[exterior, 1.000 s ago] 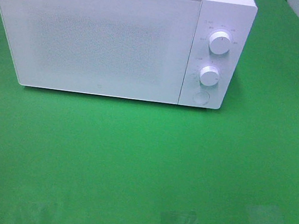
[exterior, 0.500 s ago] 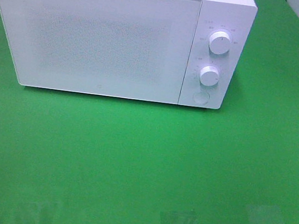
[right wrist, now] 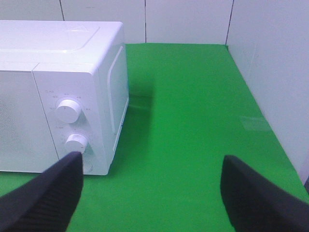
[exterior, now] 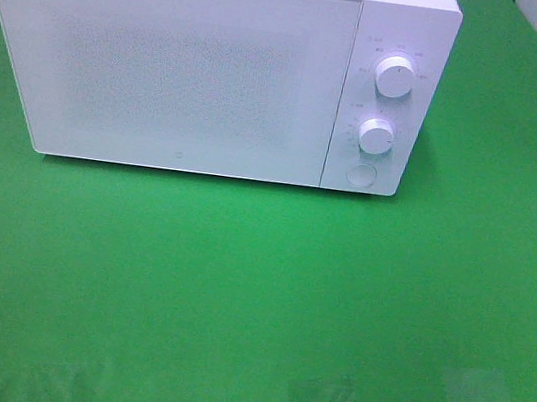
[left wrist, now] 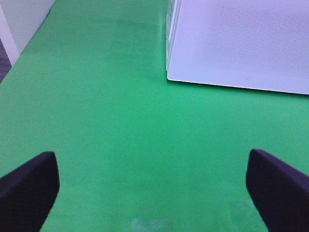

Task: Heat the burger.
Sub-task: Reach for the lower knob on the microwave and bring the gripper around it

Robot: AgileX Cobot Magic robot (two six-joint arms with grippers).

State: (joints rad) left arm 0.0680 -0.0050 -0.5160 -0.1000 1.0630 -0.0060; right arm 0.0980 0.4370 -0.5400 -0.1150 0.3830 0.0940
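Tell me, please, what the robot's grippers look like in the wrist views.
Only the finger ends show. The left gripper has two dark, almost black fingers with rounded corners and a smooth matt look. The right gripper has matching black fingers, with a fine ribbed texture. No cables, markings or arm links are visible in any view.

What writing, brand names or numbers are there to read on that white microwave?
No text here is legible.
Marks ringing the upper knob of the microwave: too small and blurred to read.
Marks ringing the lower knob: also too blurred to read.
Tiny mark low on the door: perhaps a logo, too small to read.
Round button: no sign can be made out.
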